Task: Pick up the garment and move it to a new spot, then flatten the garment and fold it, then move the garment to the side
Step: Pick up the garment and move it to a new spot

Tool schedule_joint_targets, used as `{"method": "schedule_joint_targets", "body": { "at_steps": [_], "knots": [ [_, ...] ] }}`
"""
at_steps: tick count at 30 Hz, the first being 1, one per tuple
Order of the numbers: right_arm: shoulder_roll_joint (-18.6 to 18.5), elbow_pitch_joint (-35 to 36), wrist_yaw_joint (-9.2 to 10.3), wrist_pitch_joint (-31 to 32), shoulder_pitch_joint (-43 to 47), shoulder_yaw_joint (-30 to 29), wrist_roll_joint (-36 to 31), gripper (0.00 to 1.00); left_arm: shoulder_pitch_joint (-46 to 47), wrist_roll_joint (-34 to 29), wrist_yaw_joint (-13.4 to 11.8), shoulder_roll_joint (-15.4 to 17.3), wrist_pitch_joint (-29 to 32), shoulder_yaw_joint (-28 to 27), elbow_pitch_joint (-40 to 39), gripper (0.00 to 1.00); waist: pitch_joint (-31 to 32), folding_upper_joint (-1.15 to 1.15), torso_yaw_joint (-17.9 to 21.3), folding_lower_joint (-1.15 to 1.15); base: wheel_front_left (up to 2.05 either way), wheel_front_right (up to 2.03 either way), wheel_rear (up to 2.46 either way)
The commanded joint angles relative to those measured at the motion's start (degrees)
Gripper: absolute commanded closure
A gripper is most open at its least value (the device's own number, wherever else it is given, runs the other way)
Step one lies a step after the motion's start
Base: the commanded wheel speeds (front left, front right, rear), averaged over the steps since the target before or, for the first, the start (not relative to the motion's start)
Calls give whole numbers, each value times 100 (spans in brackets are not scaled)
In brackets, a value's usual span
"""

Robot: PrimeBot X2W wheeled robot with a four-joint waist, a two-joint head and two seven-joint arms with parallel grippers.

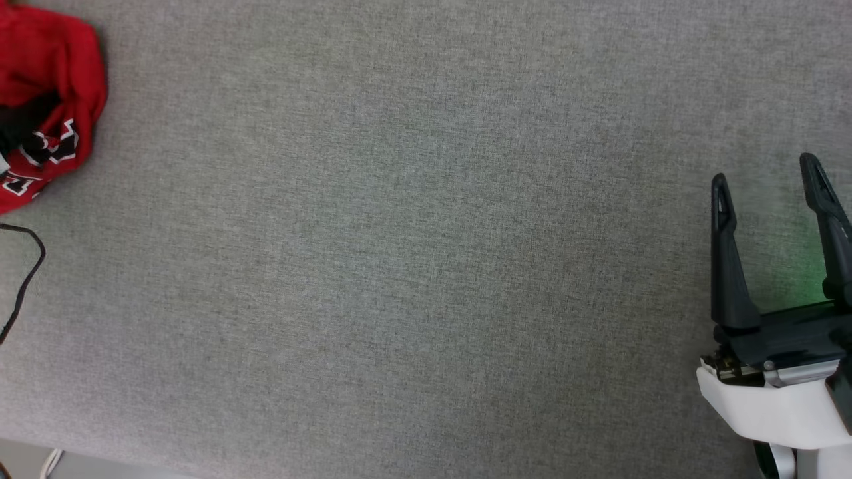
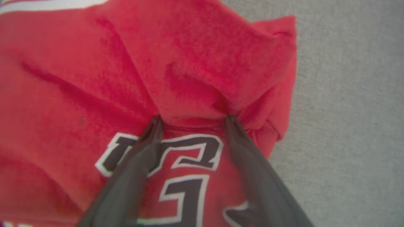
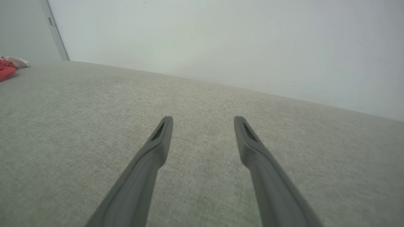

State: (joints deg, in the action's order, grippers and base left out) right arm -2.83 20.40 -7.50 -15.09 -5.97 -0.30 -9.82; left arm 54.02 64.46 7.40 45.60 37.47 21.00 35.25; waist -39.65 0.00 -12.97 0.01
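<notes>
The task is at its very start: the garment (image 2: 202, 63) lies in a crumpled heap toward the far left part of the desk (image 1: 426, 266), not yet lifted, and the move to a new spot, the flattening, the folding and the final shift aside all appear to be ahead. The left hand (image 2: 193, 118) is spread wide with both fingertips pressed into the cloth, a raised ridge of red fabric standing between them just above the printed lettering; nothing is pinched yet, so this reads as the moment before a first grasp. The right hand (image 1: 764, 168) is also spread wide and holds nothing, sitting over bare desk near the right edge, well apart from the garment. The garment is a soft, slightly fuzzy red knit that bunches into deep rounded folds and a floppy corner; blocky black characters with white outlines run across it, and a white band shows at one end. The desk is covered in a grey woven cloth with a fine heathered grain, flat and matte, meeting a plain pale wall (image 3: 221, 37) at its far edge. A thin black cable (image 1: 26, 266) loops in at the left edge, just beside the heap.
</notes>
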Motion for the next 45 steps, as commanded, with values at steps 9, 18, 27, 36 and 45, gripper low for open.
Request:
{"method": "schedule_joint_targets", "body": {
  "at_steps": [9, 18, 27, 36, 45],
  "knots": [
    [-9, -64, 2, -12, -258, 83, 23, 0, -120, 293, -4, -88, 29, 608, 244, 100, -81, 0, 36, -1, 0, 0, 0],
    [-9, -288, 2, -12, -138, 172, 233, 0, 286, 228, -4, 528, -567, 845, -153, 100, 581, 0, 3, -1, 0, 0, 0],
    [-8, -594, 2, -13, 1, 268, 704, 0, 860, 54, -3, 961, -1027, 1219, -1133, 100, 1361, 0, 77, -1, 0, 0, 0],
    [-7, -857, 2, -12, 251, 325, 1211, 0, 1519, -434, -3, 994, -837, 1901, -2317, 100, 2051, 0, 473, -1, 0, 0, 0],
    [-5, -993, 2, -12, 399, 348, 1447, 0, 2067, -662, -3, 528, -567, 2627, -3140, 100, 2458, 0, 1111, -1, 0, 0, 0]
  ]
}}
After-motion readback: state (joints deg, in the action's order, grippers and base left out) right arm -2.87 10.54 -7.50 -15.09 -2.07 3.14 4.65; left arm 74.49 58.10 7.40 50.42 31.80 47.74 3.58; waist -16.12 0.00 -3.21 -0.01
